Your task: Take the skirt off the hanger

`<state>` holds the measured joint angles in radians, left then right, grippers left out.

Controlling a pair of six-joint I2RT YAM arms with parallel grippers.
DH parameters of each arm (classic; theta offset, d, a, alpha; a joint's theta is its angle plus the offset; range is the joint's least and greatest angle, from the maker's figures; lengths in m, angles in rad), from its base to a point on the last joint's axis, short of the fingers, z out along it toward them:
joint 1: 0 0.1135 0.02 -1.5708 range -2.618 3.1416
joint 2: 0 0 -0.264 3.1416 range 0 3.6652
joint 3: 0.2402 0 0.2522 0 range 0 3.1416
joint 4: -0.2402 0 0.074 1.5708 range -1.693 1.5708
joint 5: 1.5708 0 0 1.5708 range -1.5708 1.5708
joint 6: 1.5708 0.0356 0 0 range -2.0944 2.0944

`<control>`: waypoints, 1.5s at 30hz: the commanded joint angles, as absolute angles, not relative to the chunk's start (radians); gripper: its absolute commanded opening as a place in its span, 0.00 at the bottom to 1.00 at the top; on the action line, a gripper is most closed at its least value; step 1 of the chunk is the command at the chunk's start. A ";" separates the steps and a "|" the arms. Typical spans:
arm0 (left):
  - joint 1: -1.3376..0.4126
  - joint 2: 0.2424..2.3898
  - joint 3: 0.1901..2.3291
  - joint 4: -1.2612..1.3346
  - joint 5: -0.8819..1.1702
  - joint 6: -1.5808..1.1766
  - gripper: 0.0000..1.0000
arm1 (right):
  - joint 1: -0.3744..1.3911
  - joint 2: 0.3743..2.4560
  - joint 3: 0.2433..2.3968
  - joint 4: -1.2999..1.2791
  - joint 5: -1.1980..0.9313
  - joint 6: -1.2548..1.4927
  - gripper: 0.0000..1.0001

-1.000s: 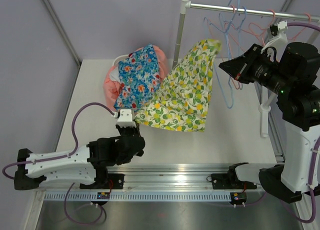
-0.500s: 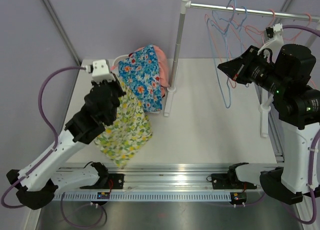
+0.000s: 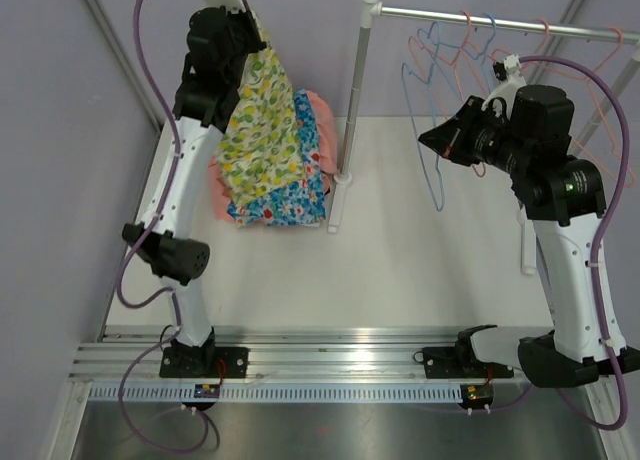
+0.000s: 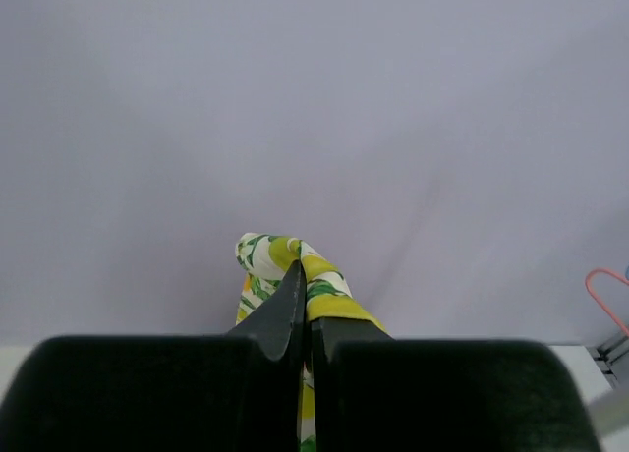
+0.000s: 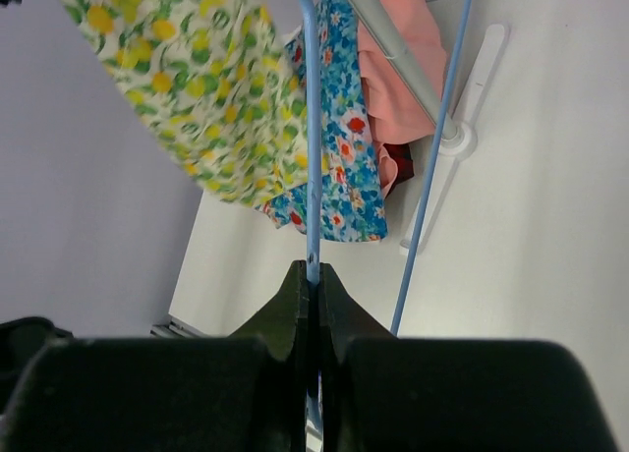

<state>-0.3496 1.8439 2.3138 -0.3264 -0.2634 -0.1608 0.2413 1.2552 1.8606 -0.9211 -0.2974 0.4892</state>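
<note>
Left of the rack post (image 3: 352,100), the left gripper (image 4: 303,280) is pinched together on a top edge of the lemon-print skirt (image 3: 258,120). The skirt hangs down over the pile of clothes (image 3: 290,195) on the desk (image 3: 420,280). Right of the post, the right gripper (image 5: 313,270) is clamped on the blue hanger (image 5: 313,128), which carries no cloth. The removal itself looks done; what seems left is setting the skirt down and releasing the hanger.
</note>
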 commanded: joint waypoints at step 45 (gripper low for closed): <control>-0.434 0.830 0.788 -0.488 -0.406 -0.554 0.99 | 0.144 1.540 1.982 -0.669 -0.316 0.551 0.21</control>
<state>-0.4347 0.7563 0.7937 -0.5331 -0.3321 -0.4973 0.1474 1.6051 1.9873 -0.7002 -0.2798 0.5461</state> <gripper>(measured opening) 0.987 0.116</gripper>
